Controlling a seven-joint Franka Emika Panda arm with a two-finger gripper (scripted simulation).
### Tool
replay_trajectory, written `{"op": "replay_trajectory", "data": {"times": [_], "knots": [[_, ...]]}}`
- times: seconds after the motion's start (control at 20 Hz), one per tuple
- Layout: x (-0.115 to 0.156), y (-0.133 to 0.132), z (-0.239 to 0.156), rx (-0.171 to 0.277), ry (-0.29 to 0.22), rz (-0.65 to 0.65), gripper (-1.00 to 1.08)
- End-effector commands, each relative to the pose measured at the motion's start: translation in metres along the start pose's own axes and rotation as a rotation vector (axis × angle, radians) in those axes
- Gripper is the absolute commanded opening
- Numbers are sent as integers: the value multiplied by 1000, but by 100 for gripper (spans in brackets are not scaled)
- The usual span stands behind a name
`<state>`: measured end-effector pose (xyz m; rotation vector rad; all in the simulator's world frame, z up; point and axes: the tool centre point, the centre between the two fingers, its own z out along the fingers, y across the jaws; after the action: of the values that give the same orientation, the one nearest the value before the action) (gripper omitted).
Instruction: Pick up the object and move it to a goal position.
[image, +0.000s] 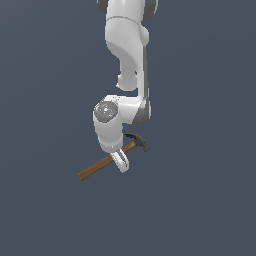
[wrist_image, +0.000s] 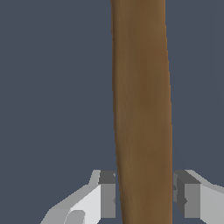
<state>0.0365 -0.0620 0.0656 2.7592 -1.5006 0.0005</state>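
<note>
The object is a small claw hammer (image: 100, 166) with a slim brown wooden handle and a dark curved metal head (image: 139, 141). In the exterior view it lies slanted, head toward the right and handle end toward the lower left. My gripper (image: 121, 162) comes down from above onto the handle, near the head end. In the wrist view the handle (wrist_image: 141, 109) fills the middle and runs between my two fingers (wrist_image: 107, 199). Both pads press against its sides, so the gripper (wrist_image: 144, 199) is shut on it. The head is out of the wrist view.
A plain dark blue-grey surface (image: 200, 210) lies all around. The white arm (image: 127, 50) reaches down from the top of the exterior view. No goal marker shows.
</note>
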Motion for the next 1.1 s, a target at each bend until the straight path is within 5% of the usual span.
{"op": "replay_trajectory", "data": {"times": [0.0,1.05], "knots": [[11,-11,-9,2,2,0,-100],[60,-59,-40,1,0,1,-100]]}}
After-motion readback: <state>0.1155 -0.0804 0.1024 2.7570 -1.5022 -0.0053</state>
